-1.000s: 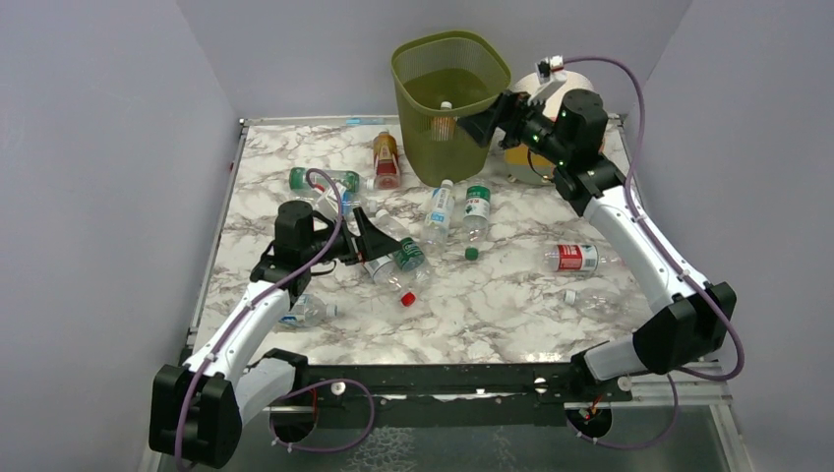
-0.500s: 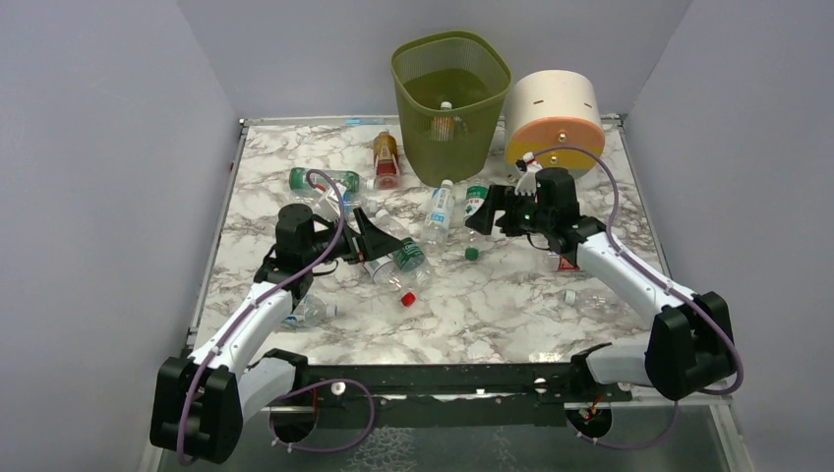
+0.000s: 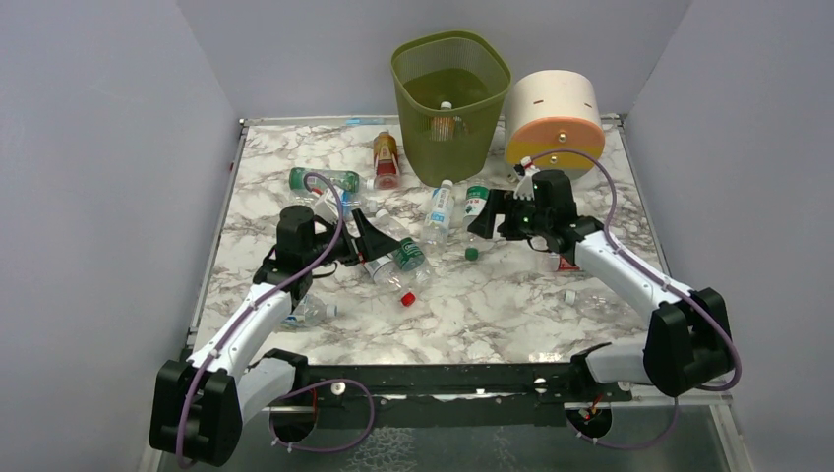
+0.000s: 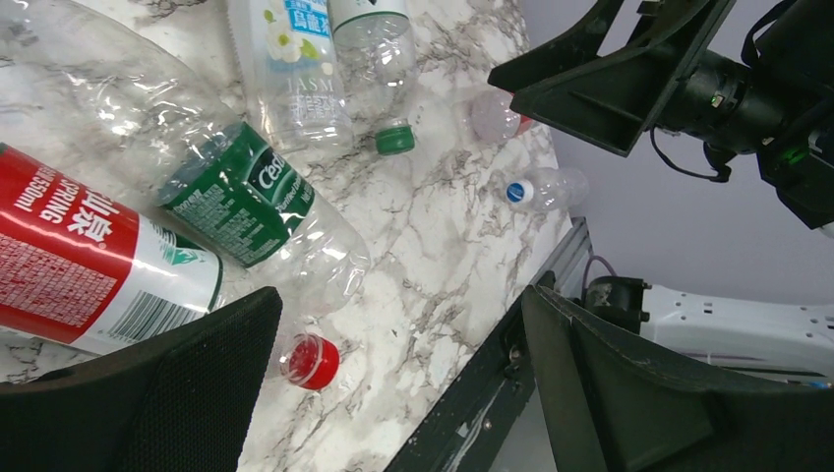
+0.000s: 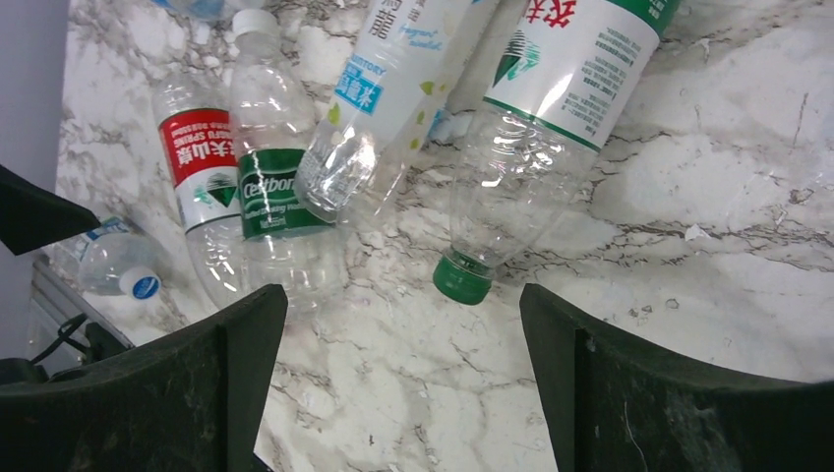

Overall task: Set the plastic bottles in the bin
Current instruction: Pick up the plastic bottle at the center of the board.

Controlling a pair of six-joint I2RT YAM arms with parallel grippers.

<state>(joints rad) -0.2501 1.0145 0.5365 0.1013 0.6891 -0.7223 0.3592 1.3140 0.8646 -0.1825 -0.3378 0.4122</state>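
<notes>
Left gripper (image 4: 401, 300): I see two matte black fingers spread wide with nothing between them. They are over a crumpled clear green-label bottle (image 4: 246, 202) whose long axis runs upper left to lower right in this wrist view. A red-label bottle (image 4: 79, 265) lies alongside it, and a red cap (image 4: 310, 361) is just beside.

Right gripper (image 5: 403, 295): its fingers are equally spread and empty over a smooth clear green-capped bottle (image 5: 531, 187). That bottle slants from upper right to lower left, cap lowest, and lies apart from a white-and-blue-label bottle (image 5: 393, 79).

Only the wrist views resolve the label print. Only the overhead view shows the bin (image 3: 472, 138), an upright olive mesh basket with a rounded-square rim at the far edge of the veined marble table (image 3: 492, 305). One bottle (image 3: 445, 118) is inside it, and a cream drum (image 3: 556, 98) stands beside it. Most of the other bottles lie flat on the marble.
</notes>
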